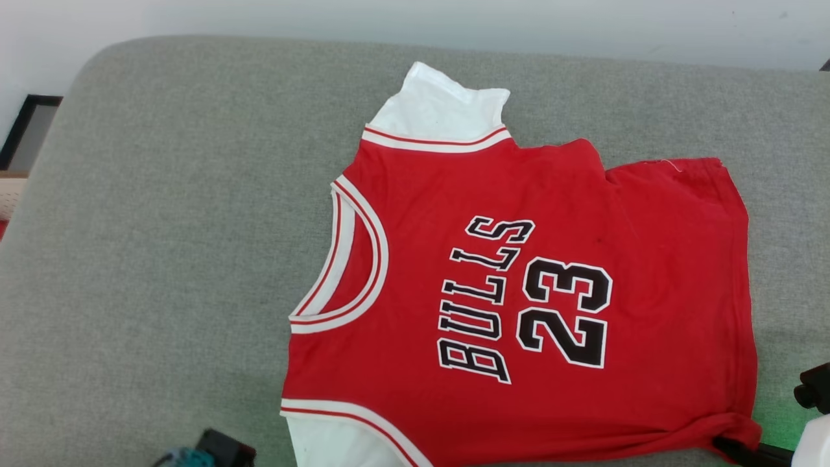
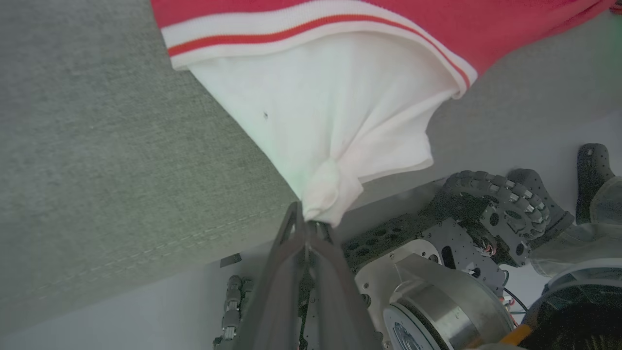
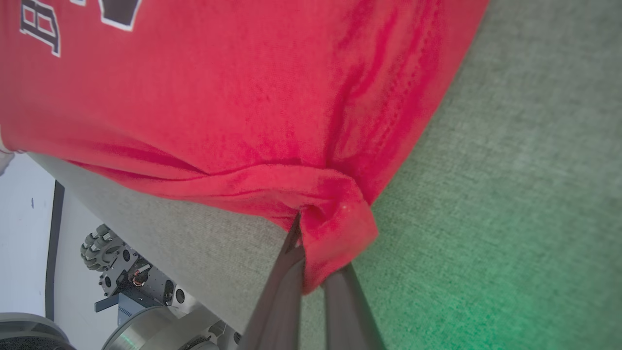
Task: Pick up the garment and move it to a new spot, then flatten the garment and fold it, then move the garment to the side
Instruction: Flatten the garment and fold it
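While the garment (image 1: 551,194) lies spread, lettering up, across the centre and right of the head view on the grey cushion (image 1: 162,227), the fingers of the left gripper (image 2: 311,226) are pinched tight on its white sleeve, and those of the right gripper (image 3: 313,272) clamp a bunched red hem corner.

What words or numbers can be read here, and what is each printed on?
"BULLS": black, white-edged letters on the chest of the garment, turned sideways in the head view.
"23": same style, beside that word on the chest.
"B": that word's first letter again in the right wrist view; the digit next to it is cut off.
No other text is readable.
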### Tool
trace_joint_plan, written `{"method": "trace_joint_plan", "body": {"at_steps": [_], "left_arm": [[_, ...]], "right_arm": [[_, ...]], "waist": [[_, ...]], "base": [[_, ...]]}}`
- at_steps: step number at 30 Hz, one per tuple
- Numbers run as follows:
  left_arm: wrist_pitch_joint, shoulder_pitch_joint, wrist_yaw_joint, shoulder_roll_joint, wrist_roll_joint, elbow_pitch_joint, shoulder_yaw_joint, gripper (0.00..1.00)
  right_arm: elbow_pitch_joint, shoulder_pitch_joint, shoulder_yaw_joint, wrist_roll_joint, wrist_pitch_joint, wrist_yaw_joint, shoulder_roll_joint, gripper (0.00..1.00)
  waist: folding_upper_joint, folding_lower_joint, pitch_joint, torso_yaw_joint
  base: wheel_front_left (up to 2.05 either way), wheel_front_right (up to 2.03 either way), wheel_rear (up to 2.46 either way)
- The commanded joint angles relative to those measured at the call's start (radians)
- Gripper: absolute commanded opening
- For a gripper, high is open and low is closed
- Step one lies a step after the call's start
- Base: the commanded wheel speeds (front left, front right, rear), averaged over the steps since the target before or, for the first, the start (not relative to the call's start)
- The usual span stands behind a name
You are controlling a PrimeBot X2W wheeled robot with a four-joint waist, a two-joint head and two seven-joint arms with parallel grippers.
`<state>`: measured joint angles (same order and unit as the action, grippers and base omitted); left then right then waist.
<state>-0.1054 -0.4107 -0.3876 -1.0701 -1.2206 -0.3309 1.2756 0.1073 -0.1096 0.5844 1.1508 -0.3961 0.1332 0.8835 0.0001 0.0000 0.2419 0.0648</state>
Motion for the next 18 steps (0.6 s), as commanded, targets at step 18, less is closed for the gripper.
{"method": "trace_joint_plan", "body": {"at_steps": [18], "left_arm": [[-0.224, -0.42, 0.12, -0.094, 0.248, -0.047, -0.128, 0.0]], "right_arm": [[-0.099, -0.101, -0.294, -0.222, -0.131, -0.004, -0.121, 0.0]], "waist": [[-0.0001, 0.0, 0.043, -0.053]], "base": [[0.0, 0.0, 0.0]]}}
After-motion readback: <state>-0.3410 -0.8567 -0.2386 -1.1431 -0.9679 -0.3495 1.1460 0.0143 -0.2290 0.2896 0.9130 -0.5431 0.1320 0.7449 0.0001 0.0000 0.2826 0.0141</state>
